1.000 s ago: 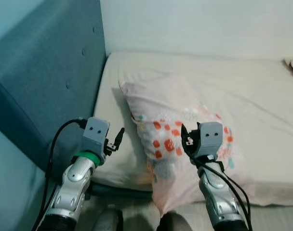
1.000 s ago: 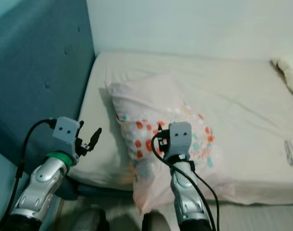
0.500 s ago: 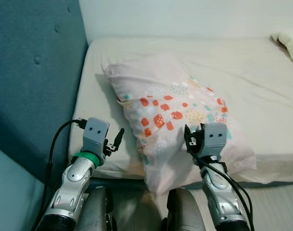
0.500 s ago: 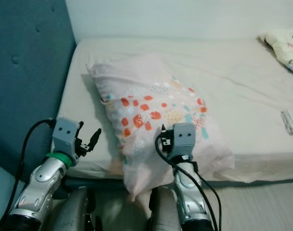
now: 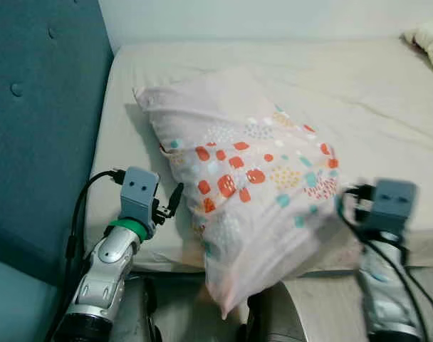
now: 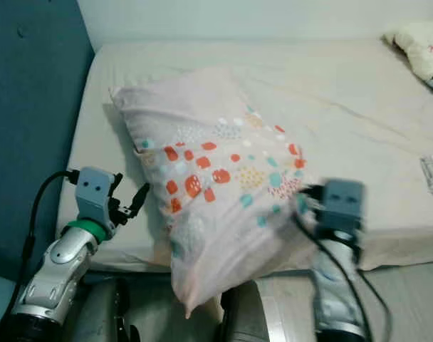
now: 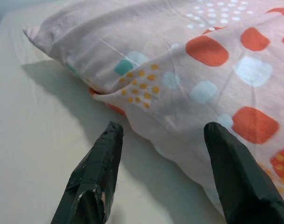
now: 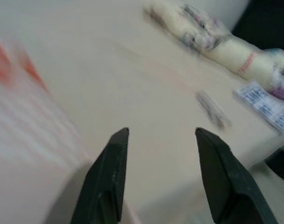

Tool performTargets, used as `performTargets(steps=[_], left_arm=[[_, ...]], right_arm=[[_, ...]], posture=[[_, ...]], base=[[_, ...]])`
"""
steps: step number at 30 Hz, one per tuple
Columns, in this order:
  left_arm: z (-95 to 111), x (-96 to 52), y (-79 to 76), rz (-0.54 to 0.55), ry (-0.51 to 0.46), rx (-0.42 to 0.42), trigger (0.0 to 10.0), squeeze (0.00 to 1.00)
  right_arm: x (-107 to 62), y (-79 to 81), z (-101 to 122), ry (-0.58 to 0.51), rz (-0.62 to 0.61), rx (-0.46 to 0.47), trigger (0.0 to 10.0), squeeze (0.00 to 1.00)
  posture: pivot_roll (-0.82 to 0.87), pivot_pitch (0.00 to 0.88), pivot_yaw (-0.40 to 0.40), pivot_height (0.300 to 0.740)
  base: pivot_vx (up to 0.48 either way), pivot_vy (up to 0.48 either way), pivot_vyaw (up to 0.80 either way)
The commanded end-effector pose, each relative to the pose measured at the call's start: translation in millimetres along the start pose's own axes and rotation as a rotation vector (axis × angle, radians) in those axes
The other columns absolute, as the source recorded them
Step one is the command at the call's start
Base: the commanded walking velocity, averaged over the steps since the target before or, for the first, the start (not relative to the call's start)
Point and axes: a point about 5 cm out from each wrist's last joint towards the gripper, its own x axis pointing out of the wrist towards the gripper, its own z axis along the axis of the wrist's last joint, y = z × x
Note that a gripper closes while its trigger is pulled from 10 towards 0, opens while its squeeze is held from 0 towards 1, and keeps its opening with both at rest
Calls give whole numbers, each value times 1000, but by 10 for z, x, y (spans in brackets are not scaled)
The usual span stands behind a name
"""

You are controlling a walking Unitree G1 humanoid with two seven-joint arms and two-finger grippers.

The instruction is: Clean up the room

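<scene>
A pale pink pillow with orange, teal and yellow patches lies on the beige bed, one corner hanging over the near edge. My left gripper is open at the pillow's left side, its fingers just short of the pillow above the sheet. My right gripper is open with nothing between its fingers, beside the pillow's right corner and facing along the bed. The right wrist block is motion-blurred.
A teal padded headboard stands on the left. A crumpled patterned cloth lies at the bed's far right, with a small flat packet on the sheet nearer me. Pale floor shows below the bed edge.
The camera has shifted, so the pillow now sits higher and larger in view. My right arm has swung out to the right, off the pillow's front. The left arm has moved lower and across.
</scene>
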Motion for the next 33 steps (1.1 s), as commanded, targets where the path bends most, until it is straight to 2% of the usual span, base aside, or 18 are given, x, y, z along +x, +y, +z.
performTargets(steps=[1, 5, 7, 11, 12, 14, 15, 17, 19, 20, 21, 22, 25, 26, 27, 30, 32, 33], left_arm=[[-48, -20, 8, -3, 31, 2, 10000, 0], [-39, -15, 13, -3, 32, 2, 10000, 0], [-51, -31, 40, -2, 42, 8, 10000, 0], [-100, -88, 130, 25, 72, 17, 10000, 0], [-100, -88, 130, 25, 72, 17, 10000, 0], [-96, -107, 177, 43, 74, 21, 10000, 0], [-96, -107, 177, 43, 74, 21, 10000, 0], [-82, -128, 213, 38, 83, 23, 10000, 0], [-82, -128, 213, 38, 83, 23, 10000, 0], [-80, -145, 213, 6, 105, 41, 10000, 0], [-80, -145, 213, 6, 105, 41, 10000, 0], [-86, -189, 198, -59, 136, 91, 10000, 0], [-119, -256, 199, -146, 192, 191, 10000, 0], [-119, -256, 199, -146, 192, 191, 10000, 0], [-156, -285, 240, -193, 220, 317, 10000, 0], [-183, -303, 272, -223, 238, 400, 10000, 0], [-257, -295, 332, -295, 257, 624, 10000, 0], [-257, -295, 332, -295, 257, 624, 10000, 0]], right_arm=[[1, -19, -209, 107, 20, -14, 10000, 0], [65, -35, -258, 137, 55, -11, 10000, 0], [209, -36, -268, 164, 122, -42, 10000, 0], [429, 161, -206, 228, 394, -126, 10000, 0], [429, 161, -206, 228, 394, -126, 10000, 0], [333, 605, -147, 265, 632, -57, 10000, 0], [333, 605, -147, 265, 632, -57, 10000, 0], [164, 1024, -79, 293, 850, 14, 10000, 0], [164, 1024, -79, 293, 850, 14, 10000, 0], [74, 1202, -25, 285, 948, 37, 10000, 0], [74, 1202, -25, 285, 948, 37, 10000, 0], [-32, 1381, 34, 278, 1050, 73, 10000, 0], [-168, 1590, 128, 250, 1161, 109, 10000, 0], [-168, 1590, 128, 250, 1161, 109, 10000, 0], [-175, 1627, 150, 237, 1173, 117, 10000, 0], [-162, 1637, 159, 230, 1177, 118, 10000, 0], [-124, 1550, 73, 241, 1129, 98, 10000, 0], [-124, 1550, 73, 241, 1129, 98, 10000, 0]], posture=[[3, 83, 78, 586], [3, 86, 80, 586], [9, 98, 83, 586], [33, 103, 75, 586], [33, 103, 75, 586], [47, 101, 63, 586], [47, 101, 63, 586], [58, 101, 57, 586], [58, 101, 57, 586], [63, 101, 55, 586], [63, 101, 55, 586], [66, 101, 58, 586], [66, 102, 61, 586], [66, 102, 61, 586], [60, 103, 63, 586], [60, 103, 63, 586], [46, 106, 64, 586], [46, 106, 64, 586]], base=[[0, 0, 0], [0, 0, 0], [0, 0, 0], [0, 0, 0], [0, 0, 0], [0, 0, 0], [0, 0, 0], [0, 0, 0], [0, 0, 0], [0, 0, 0], [0, 0, 0], [0, 0, 0], [0, 0, 0], [0, 0, 0], [0, 0, 0], [0, 0, 0], [0, 0, 0], [0, 0, 0]])
